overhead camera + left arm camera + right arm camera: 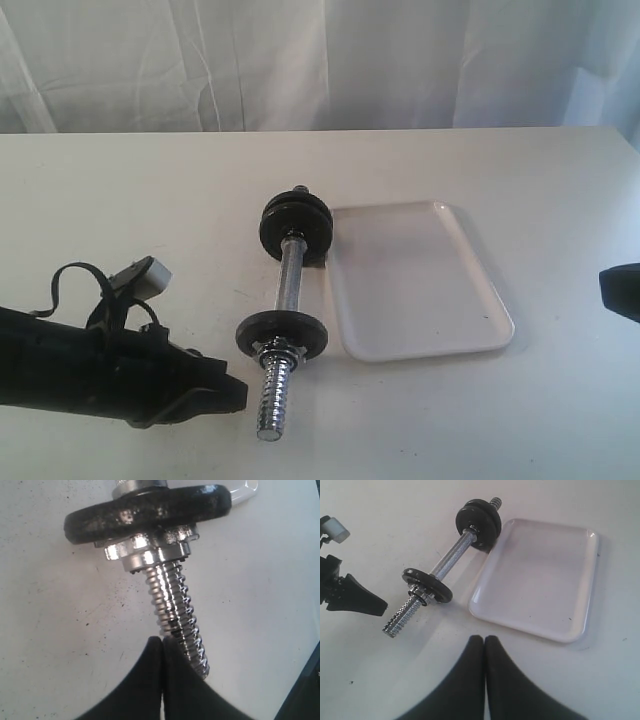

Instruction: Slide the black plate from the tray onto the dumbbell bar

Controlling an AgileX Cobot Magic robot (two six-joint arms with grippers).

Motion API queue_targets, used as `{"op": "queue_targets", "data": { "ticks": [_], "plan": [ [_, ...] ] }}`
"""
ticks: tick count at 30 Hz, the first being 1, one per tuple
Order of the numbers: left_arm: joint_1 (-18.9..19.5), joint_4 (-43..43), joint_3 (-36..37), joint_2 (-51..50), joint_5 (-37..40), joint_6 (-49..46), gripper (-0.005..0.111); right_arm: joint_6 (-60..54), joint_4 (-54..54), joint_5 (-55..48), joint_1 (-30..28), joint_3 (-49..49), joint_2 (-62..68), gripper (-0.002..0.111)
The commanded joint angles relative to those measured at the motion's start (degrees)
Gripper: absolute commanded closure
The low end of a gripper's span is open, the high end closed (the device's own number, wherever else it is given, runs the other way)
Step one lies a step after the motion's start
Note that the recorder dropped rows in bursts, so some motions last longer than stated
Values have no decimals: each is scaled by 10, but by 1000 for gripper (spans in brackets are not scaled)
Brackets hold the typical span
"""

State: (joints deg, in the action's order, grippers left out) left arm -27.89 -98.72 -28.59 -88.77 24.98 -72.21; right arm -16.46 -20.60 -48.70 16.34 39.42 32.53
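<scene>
Left gripper (162, 639): jaws pressed together, holding nothing, tip just beside the near threaded end of the dumbbell bar (290, 280). Right gripper (484, 637): also closed, empty, well apart from the bar. Black plate (282, 333) sits on the bar behind a collar nut (150, 547), near the tray (420, 280) corner. Two more discs (296, 228) sit at the far end.

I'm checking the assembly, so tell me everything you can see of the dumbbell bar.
The dumbbell bar is a chrome rod lying flat on the white table, alongside the tray. Its middle is smooth; the near end is coarsely threaded and bare. One black disc sits there with a chrome collar nut against its outer face; two black discs sit together at the far end. The shut left claw is close to the threaded tip, seemingly not touching.
</scene>
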Motion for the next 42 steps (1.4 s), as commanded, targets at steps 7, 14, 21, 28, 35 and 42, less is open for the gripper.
{"op": "queue_targets", "data": {
  "ticks": [7,14,21,28,35,42],
  "plan": [
    [-2,-12,-2,1,30,15,107,2,-2,13,-4,-3,-4,108],
    [-39,-12,-12,0,-46,16,107,2,-2,13,-4,-3,-4,108],
    [-88,-12,-55,-32,-108,28,107,2,-1,-1,-4,-3,-4,108],
    [-88,-12,-59,-32,-121,29,107,1,4,-9,-4,-3,-4,108],
    [-88,-12,-59,-32,-126,28,107,1,12,-9,-4,-3,-4,108],
    [-88,-12,-59,-32,-127,28,107,1,12,-9,-4,-3,-4,108]
  ]
}}
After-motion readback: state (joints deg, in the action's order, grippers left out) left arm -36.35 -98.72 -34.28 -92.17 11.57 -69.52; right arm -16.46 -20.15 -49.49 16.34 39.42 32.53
